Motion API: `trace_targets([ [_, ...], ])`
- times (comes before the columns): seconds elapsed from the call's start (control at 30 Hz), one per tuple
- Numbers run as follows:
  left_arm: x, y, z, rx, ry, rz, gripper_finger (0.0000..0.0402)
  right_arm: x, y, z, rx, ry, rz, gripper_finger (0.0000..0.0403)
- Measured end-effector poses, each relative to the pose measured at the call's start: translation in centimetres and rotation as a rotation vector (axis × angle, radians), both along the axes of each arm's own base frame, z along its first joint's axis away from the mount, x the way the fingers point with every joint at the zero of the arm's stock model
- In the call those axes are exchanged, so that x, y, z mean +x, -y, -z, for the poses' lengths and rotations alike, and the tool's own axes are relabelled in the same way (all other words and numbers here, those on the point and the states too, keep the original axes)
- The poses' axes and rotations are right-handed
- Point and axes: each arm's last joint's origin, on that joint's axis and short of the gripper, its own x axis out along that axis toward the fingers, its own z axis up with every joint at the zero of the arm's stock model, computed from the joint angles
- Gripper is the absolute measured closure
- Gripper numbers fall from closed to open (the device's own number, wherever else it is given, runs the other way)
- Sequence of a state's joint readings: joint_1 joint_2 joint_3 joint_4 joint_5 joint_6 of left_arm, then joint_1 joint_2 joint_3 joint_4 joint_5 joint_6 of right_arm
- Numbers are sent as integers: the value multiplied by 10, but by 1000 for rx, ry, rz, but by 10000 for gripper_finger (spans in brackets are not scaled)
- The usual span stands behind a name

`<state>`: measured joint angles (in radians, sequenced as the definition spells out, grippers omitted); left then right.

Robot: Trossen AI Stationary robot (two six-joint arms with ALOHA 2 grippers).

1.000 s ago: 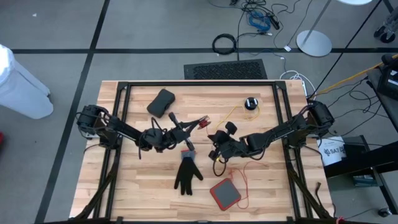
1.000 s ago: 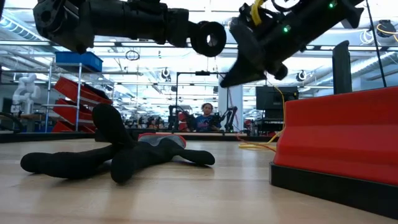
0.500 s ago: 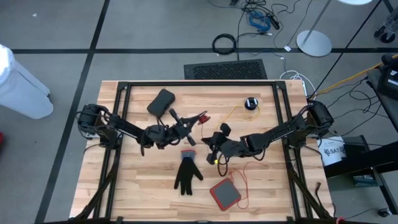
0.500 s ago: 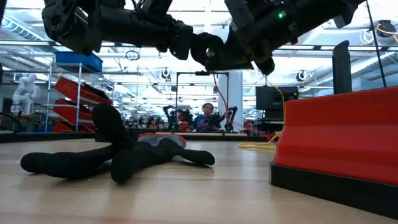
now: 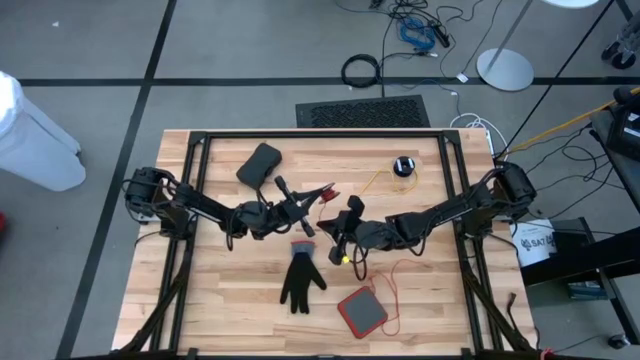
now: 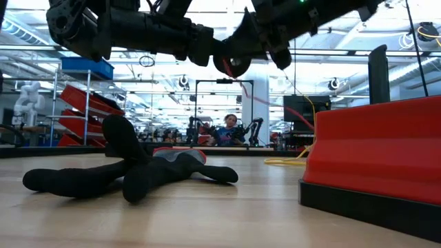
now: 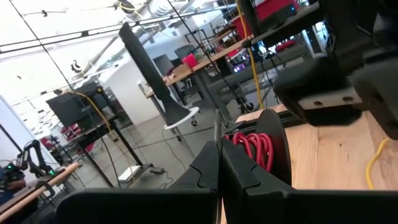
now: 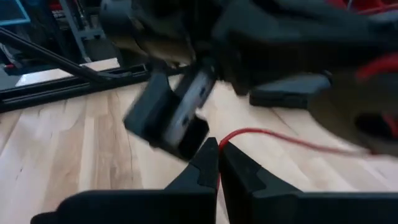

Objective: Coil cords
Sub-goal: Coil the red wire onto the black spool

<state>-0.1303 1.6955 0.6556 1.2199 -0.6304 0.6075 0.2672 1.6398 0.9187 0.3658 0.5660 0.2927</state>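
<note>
Two pincers, left pincer (image 5: 322, 190) and right pincer (image 5: 338, 232), both pressed together above the table (image 5: 220, 300), near the glove (image 5: 301, 279).

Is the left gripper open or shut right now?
Shut. In the left wrist view the left gripper has its two dark fingers pressed together with no gap, gripping the rim of a black spool wound with red cord.

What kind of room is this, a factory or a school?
Probably a robotics lab or workshop: a wooden table with two robot arms, more benches with arms behind it, and loose cables on the floor.
</note>
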Motion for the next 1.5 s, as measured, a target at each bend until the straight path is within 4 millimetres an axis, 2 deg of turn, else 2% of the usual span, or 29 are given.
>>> trace_targets([
  [0.13,1,0,4,-6,-15,3,402,7,0,-14,-24,2,-22,403],
  [0.37,5,3,18,7,-72,7,402,11,-2,-27,-77,-129,-4,403],
  [0.5,4,6,19,11,-82,2,402,8,-1,-33,-95,-202,26,403],
  [0.63,4,8,19,12,-84,5,402,-3,0,-43,-109,-222,57,403],
  [0.9,2,13,21,13,-98,11,402,-40,1,-61,-101,-312,148,403],
  [1.03,1,17,21,12,-92,19,402,-49,4,-59,-91,-372,179,403],
  [1.23,1,22,20,11,-86,30,402,-51,5,-50,-75,-400,193,403],
  [1.5,0,20,13,-4,-6,25,402,-54,3,-15,-10,-331,171,403],
])
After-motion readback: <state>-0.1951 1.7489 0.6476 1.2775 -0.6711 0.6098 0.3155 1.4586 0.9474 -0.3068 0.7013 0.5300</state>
